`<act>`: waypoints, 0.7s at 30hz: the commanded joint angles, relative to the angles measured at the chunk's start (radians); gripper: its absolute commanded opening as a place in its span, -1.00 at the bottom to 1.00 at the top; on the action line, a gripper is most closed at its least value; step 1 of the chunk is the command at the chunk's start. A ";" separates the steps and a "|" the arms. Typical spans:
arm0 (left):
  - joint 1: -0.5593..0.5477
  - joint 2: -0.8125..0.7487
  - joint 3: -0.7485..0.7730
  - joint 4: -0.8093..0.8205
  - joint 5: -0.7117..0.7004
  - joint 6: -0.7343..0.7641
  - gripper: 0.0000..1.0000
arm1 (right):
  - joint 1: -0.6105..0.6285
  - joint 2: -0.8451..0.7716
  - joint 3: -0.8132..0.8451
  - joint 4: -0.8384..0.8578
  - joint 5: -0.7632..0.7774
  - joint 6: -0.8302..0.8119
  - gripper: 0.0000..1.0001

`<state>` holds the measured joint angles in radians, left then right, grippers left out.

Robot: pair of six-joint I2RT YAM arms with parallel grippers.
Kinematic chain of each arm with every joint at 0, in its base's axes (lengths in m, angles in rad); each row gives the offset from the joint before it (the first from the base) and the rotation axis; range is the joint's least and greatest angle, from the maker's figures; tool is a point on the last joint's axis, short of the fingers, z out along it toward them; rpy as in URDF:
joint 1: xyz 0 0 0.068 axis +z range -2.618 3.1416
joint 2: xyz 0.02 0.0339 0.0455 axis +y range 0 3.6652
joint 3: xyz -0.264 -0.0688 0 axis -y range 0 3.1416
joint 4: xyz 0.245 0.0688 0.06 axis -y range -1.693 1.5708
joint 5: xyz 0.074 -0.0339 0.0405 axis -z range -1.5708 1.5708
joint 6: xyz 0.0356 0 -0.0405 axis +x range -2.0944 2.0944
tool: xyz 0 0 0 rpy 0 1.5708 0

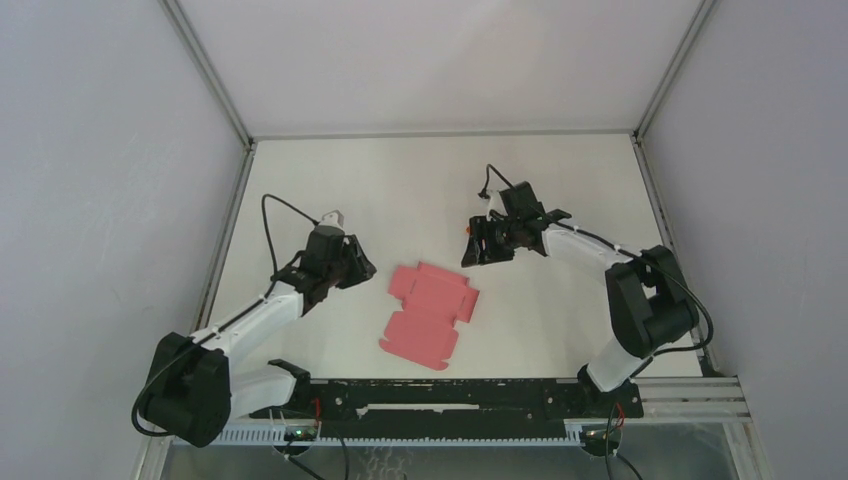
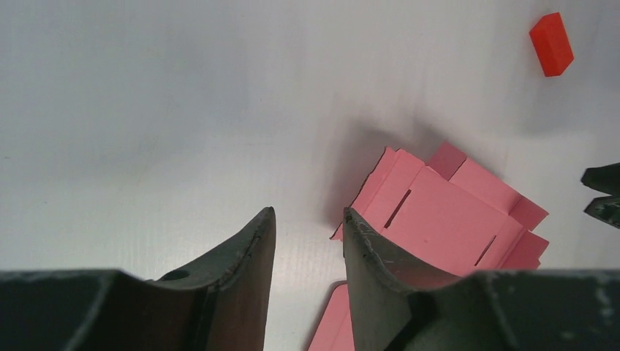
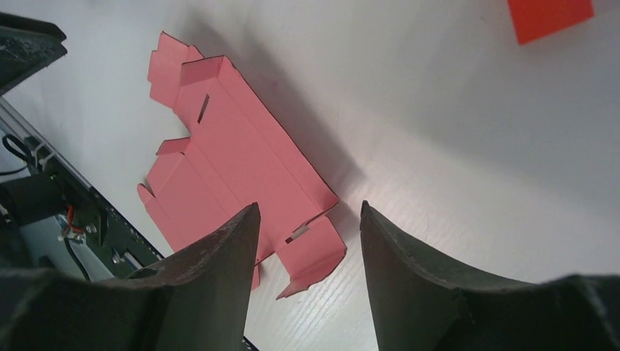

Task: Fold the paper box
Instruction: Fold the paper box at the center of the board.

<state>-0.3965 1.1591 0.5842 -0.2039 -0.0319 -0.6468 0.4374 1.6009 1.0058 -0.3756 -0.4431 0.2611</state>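
- Left end effector [image 2: 307,219]: fingers apart, nothing between them, tips just beside an edge of the paper box [image 2: 453,212].
- Right end effector [image 3: 311,212]: fingers spread, empty, near the box.
- The paper box is pink, unfolded, and lies on the bench [image 1: 400,190] between both arms.
- The wrist views best show its narrow slots and upturned flaps; the top view gives its whole outline.
- Red block [image 2: 552,44]: apart from the box.

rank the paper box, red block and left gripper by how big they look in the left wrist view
left gripper and paper box: both fill much of the frame, gripper being nearest the camera, so unranked
red block: clearly smallest
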 commanded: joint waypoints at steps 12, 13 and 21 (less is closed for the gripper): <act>0.008 -0.056 -0.098 0.082 0.062 0.003 -0.13 | 0.010 0.208 0.164 0.091 -0.202 -0.202 0.26; 0.008 -0.051 -0.098 0.086 0.065 0.001 -0.14 | 0.014 0.222 0.169 0.088 -0.216 -0.207 0.26; 0.008 -0.022 -0.089 0.102 0.072 0.008 -0.15 | 0.030 0.316 0.216 0.050 -0.280 -0.235 0.27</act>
<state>-0.3939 1.1297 0.4992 -0.1379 0.0299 -0.6476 0.4549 1.8984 1.1759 -0.3294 -0.6579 0.0685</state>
